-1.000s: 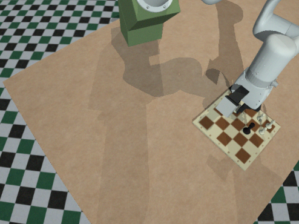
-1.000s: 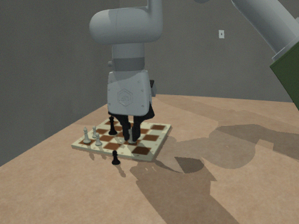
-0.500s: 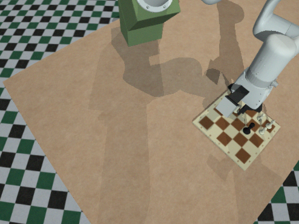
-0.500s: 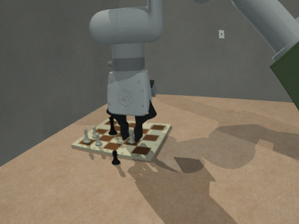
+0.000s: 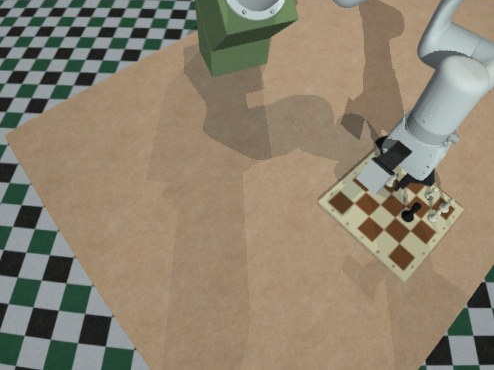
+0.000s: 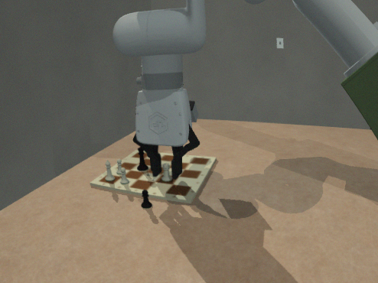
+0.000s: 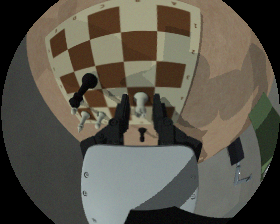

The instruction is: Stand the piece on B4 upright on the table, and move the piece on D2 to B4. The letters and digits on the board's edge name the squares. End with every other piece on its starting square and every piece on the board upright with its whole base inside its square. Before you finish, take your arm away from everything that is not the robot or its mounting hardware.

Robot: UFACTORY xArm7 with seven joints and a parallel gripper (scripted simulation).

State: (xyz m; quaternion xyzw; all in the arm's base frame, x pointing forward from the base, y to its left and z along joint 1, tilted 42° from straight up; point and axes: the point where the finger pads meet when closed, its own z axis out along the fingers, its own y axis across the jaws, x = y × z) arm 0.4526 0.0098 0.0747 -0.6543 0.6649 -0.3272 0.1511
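While the chessboard [image 6: 199, 173] lies near the table's [image 6: 287, 240] far left edge in the exterior view, three white pieces stand upright at its left end: a white piece [image 6: 109, 171] leftmost, a second white piece [image 6: 119, 166] behind it and a third white piece [image 6: 124, 176] just right of it; right of those on the board stands a tall black piece [image 6: 141, 160], upright; off the board, just beside its near edge, a small black pawn [image 6: 145, 199] stands upright on the table; further right, over the board's middle, the gripper [image 6: 165, 173] hangs straight down with its dark fingers [image 6: 156, 164] spread apart on either side of a white piece [image 6: 166, 172] that stands upright on the board between them, gripping nothing; which lettered square that piece occupies cannot be read.
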